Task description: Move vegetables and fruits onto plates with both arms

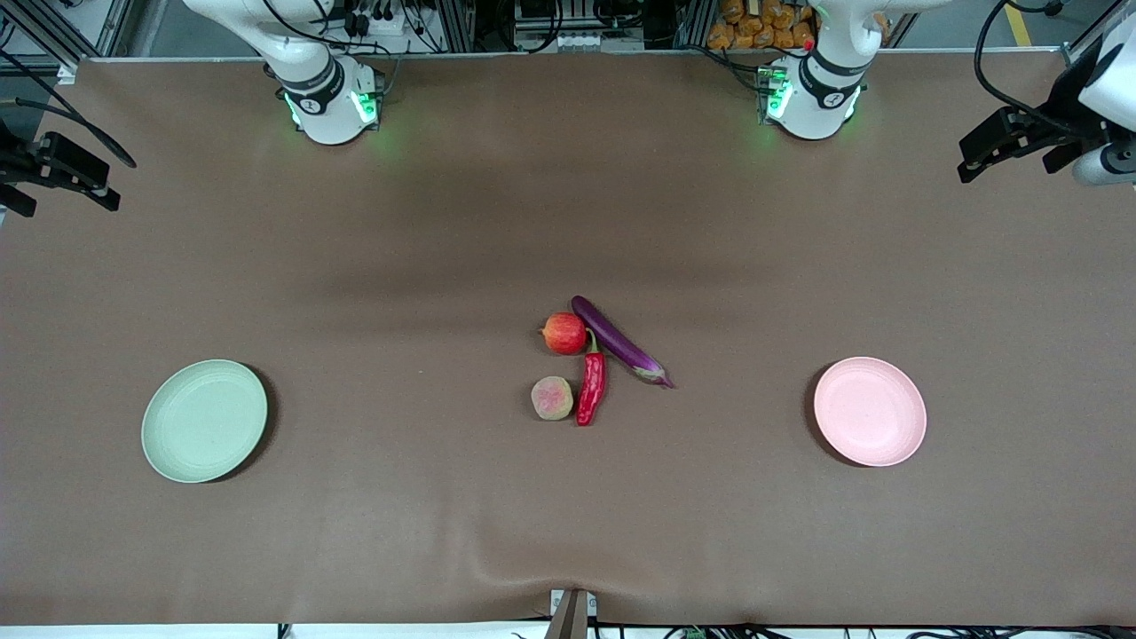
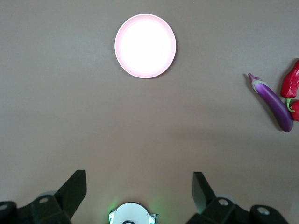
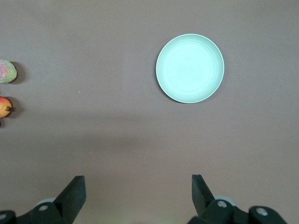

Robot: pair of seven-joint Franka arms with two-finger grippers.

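Note:
Near the table's middle lie the purple eggplant (image 1: 621, 342), the red chili pepper (image 1: 591, 386), the red apple-like fruit (image 1: 565, 334) and the peach-like fruit (image 1: 552, 398), close together. The pale green plate (image 1: 204, 421) sits toward the right arm's end and the pale pink plate (image 1: 870, 423) toward the left arm's end; neither holds anything. My left gripper (image 1: 1016, 164) is open and empty, high over its table end. My right gripper (image 1: 62, 200) is open and empty over its own end. The left wrist view shows the pink plate (image 2: 145, 45), eggplant (image 2: 273, 101) and chili (image 2: 290, 80). The right wrist view shows the green plate (image 3: 189, 68), peach (image 3: 6, 72) and apple (image 3: 3, 107).
A brown cloth (image 1: 444, 222) covers the table, with a slight ridge at its edge nearest the camera (image 1: 497, 555). The two arm bases (image 1: 333, 102) (image 1: 812, 98) stand at the farthest edge. A small metal bracket (image 1: 571, 612) sticks up at the nearest edge.

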